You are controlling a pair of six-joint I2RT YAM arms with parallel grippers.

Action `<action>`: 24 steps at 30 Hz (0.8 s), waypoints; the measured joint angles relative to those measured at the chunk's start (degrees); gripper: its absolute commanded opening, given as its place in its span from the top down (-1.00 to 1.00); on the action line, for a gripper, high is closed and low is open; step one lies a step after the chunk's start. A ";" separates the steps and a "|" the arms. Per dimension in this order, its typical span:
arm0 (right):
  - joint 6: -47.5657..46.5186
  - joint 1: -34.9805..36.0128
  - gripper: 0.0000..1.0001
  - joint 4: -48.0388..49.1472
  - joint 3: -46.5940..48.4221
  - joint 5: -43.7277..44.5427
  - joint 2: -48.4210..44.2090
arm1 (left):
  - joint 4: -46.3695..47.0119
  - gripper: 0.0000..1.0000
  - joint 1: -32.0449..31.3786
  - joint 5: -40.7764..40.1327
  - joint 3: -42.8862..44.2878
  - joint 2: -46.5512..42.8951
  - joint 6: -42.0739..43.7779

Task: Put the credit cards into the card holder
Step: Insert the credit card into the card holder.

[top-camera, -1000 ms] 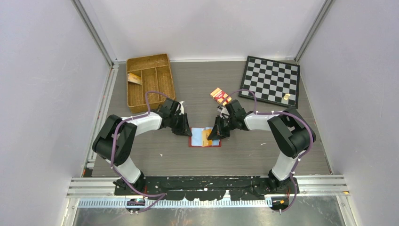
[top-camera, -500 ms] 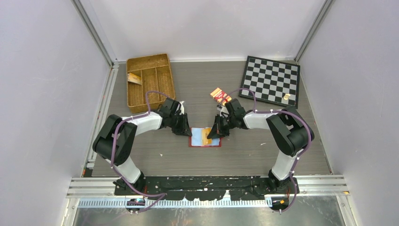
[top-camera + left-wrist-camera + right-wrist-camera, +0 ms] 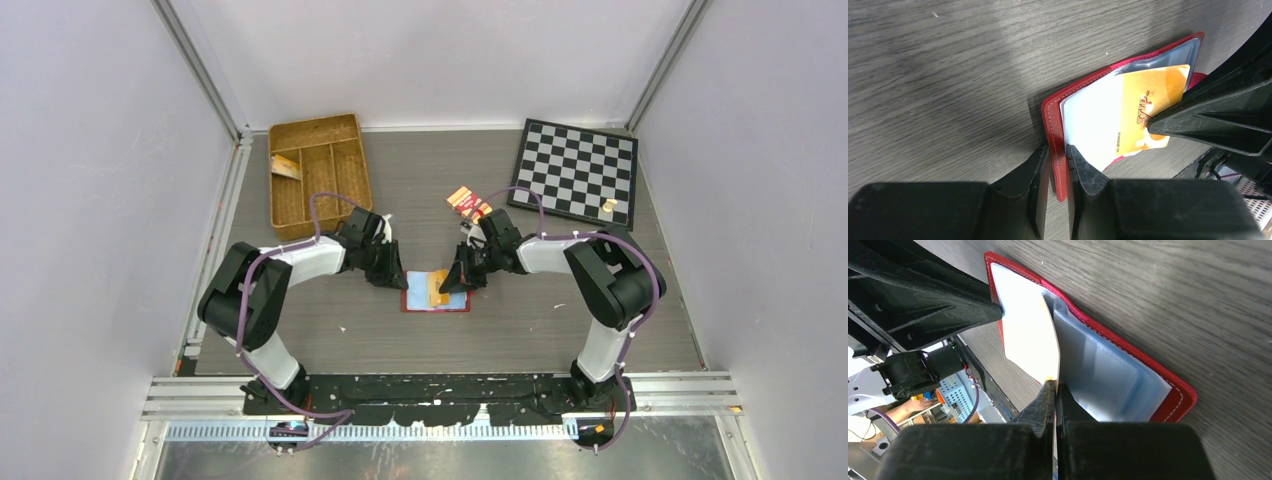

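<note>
The card holder (image 3: 415, 302) lies open on the table, dark red with bluish clear sleeves (image 3: 1098, 370). My left gripper (image 3: 392, 279) is shut on its left cover edge (image 3: 1054, 125), the red edge standing between the jaws. My right gripper (image 3: 456, 283) is shut on one orange-yellow credit card (image 3: 438, 290), held on edge over the sleeves. In the left wrist view the card (image 3: 1148, 102) lies partly across a sleeve with the right gripper's finger (image 3: 1218, 120) on its end. In the right wrist view the card (image 3: 1030, 335) reaches toward the left gripper's finger (image 3: 923, 305). Other cards are out of view.
An orange-and-red banded pack (image 3: 468, 203) lies just behind the right gripper. A brown wicker divided tray (image 3: 318, 170) stands at the back left. A chessboard (image 3: 578, 170) with a small piece (image 3: 608, 205) lies at the back right.
My right gripper has shifted slightly left with the card, bringing it further over the open sleeves. The left gripper and the card holder have stayed put.
</note>
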 measured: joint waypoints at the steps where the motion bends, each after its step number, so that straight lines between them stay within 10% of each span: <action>1: 0.00 0.00 0.99 0.22 0.00 0.00 0.00 | -0.02 0.59 0.00 0.00 0.00 0.02 0.00; 24: 2.10 0.00 0.86 1.57 -0.28 -0.68 0.74 | -0.02 0.61 0.00 0.07 0.04 0.02 -0.02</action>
